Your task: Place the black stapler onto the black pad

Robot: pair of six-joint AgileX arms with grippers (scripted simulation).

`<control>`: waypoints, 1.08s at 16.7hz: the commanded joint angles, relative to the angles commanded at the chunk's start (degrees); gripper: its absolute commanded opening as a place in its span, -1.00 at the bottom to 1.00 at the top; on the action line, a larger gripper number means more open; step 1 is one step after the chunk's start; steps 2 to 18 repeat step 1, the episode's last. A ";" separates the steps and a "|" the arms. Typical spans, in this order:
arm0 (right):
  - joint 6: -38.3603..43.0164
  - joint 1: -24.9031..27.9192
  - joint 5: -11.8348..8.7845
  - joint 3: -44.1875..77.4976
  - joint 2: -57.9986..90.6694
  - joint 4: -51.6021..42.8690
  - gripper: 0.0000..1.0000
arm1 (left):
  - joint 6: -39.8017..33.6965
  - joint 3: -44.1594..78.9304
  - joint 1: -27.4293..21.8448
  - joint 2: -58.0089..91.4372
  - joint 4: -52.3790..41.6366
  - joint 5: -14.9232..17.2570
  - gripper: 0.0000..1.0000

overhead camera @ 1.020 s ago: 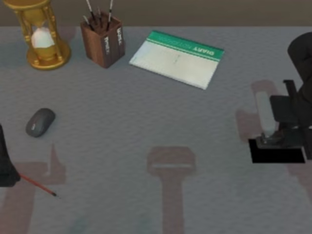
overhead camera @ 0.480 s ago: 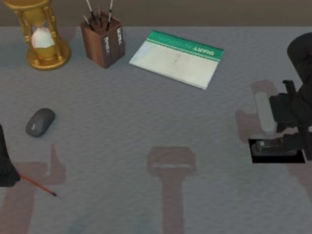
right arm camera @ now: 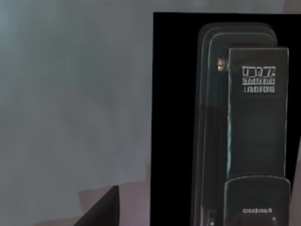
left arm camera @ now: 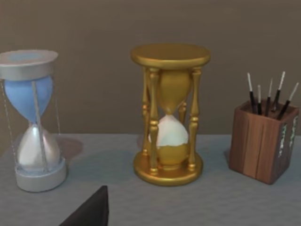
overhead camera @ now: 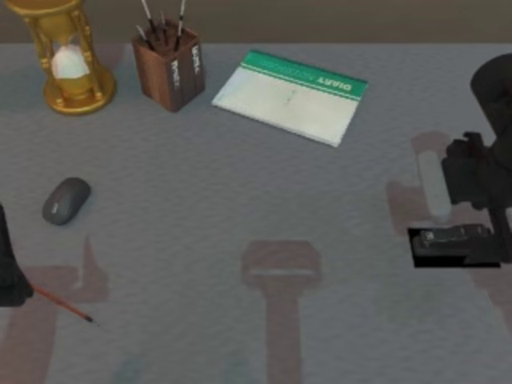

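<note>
The black stapler (overhead camera: 453, 237) lies flat along the black pad (overhead camera: 432, 258) at the table's right side. In the right wrist view the stapler (right arm camera: 256, 132) rests lengthwise on the pad (right arm camera: 174, 117), with its printed top facing up. My right gripper (overhead camera: 470, 210) hovers above it, open, touching nothing; one dark finger (right arm camera: 106, 209) shows off to the side over bare table. My left gripper (overhead camera: 10, 272) is parked at the left edge, open and holding nothing, with one finger (left arm camera: 91, 212) visible.
A dark grey mouse (overhead camera: 66, 200) and a red pencil (overhead camera: 64, 304) lie at the left. Along the back stand a gold hourglass (overhead camera: 70, 60), a wooden pen holder (overhead camera: 170, 68) and a white green-striped diary (overhead camera: 292, 96). A silver-blue hourglass (left arm camera: 33, 122) shows in the left wrist view.
The stapler went from tilted in the right gripper down to flat on the pad. The right gripper let go and stayed hovering just above the stapler. The left arm stayed still.
</note>
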 joint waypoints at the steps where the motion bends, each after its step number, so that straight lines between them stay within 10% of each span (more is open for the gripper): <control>1: 0.00 0.00 0.00 0.00 0.00 0.00 1.00 | 0.00 0.00 0.00 0.00 0.00 0.00 1.00; 18: 0.00 0.00 0.00 0.00 0.00 0.00 1.00 | 0.00 0.00 0.00 0.00 0.00 0.00 1.00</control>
